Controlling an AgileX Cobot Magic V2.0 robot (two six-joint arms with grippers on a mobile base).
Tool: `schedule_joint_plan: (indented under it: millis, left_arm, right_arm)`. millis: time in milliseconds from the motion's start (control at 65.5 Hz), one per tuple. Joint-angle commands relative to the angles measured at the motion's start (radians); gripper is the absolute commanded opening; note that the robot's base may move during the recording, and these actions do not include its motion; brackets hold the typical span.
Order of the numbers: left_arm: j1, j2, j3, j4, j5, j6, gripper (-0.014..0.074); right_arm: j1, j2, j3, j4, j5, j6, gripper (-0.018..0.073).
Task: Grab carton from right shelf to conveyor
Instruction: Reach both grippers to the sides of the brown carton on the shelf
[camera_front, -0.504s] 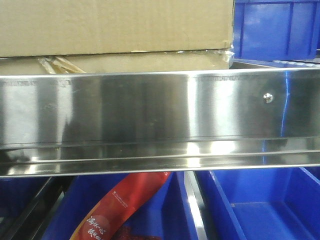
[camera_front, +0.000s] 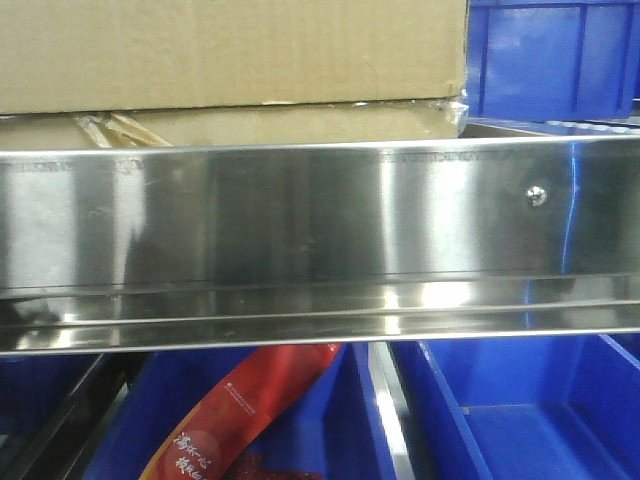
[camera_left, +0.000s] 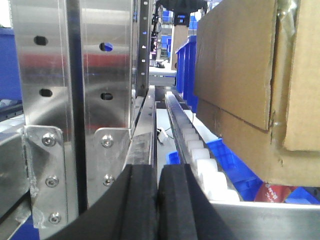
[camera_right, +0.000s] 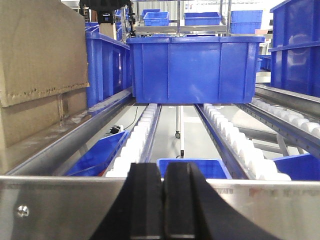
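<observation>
- Left claw (camera_left: 158, 200), bottom centre: closed, empty; carton (camera_left: 240, 75) at right, likely lined up for squeezing between both.
- Right claw (camera_right: 163, 200): closed, empty; carton at upper left.

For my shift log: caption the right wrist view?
Shut right gripper faces a blue bin on roller tracks, carton alongside.

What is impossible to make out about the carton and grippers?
Front view: carton cut off by top and left edges; steel rail hides its base.
Front view: red packet partly behind that rail, print too small.
Wrist views: left gripper and right gripper show only shut fingertips; arms out of frame.
</observation>
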Motion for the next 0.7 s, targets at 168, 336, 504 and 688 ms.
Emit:
schedule_joint_plan:
  millis: [168,336,504,688]
  left_arm:
    - [0.001,-0.004,-0.003,-0.006,-0.054,-0.001,0.0015]
    - [0.001,-0.004,-0.003,-0.006,-0.074,-0.001,0.0015]
    - [0.001,-0.004,-0.026,-0.006,-0.101,-0.001,0.0015]
    - [0.001,0.0,-0.266,0.023,0.111,-0.001,0.0015]
  right_arm:
    - [0.004,-0.004,0.0,0.002,-0.028,-0.009,-0.0078]
    - [0.004,-0.004,0.0,0.002,-0.073,-0.009,-0.0078]
    - [0.004,-0.004,0.0,0.014,-0.186,-0.009,-0.0078]
    - [0.004,-0.004,-0.229,0.018,0.085,-0.009,-0.0063]
